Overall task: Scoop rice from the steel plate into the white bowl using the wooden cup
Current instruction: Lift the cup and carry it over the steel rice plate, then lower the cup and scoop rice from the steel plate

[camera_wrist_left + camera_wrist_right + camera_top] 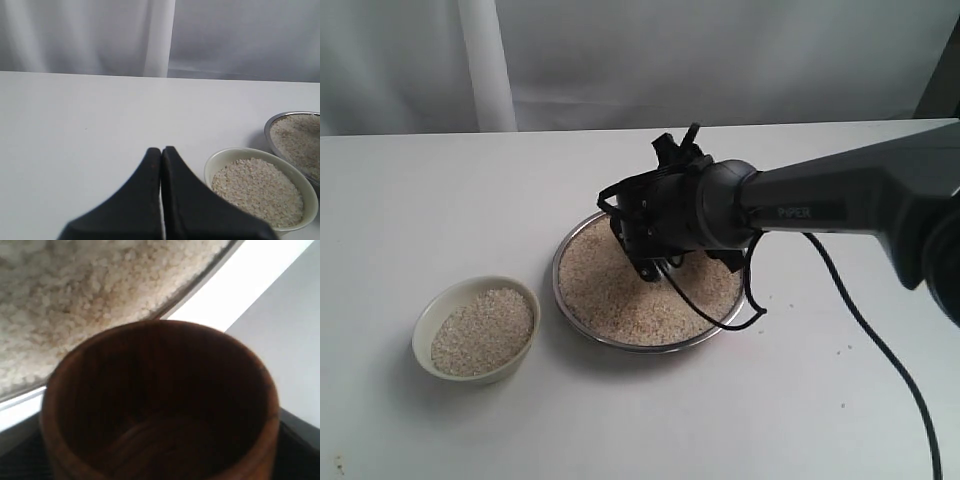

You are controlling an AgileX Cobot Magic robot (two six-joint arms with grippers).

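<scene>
The steel plate (617, 343) lies mid-table, covered with rice (615, 295). My right gripper (645, 262) hangs low over the plate's back right edge. It is shut on the wooden cup (160, 405), whose dark inside holds no rice in the right wrist view; its mouth faces that camera, with the rice (75, 295) and the plate's rim beyond. In the exterior view the wrist hides the cup. The white bowl (423, 325) stands left of the plate, well filled with rice (483, 330). My left gripper (161, 150) is shut and holds nothing, some way from the bowl (235, 151); the exterior view does not show it.
The white table (770, 400) has a few stray grains at the front left and right. The right arm's black cable (880, 350) trails over the table right of the plate. A white post (488, 60) and curtain stand behind the far edge.
</scene>
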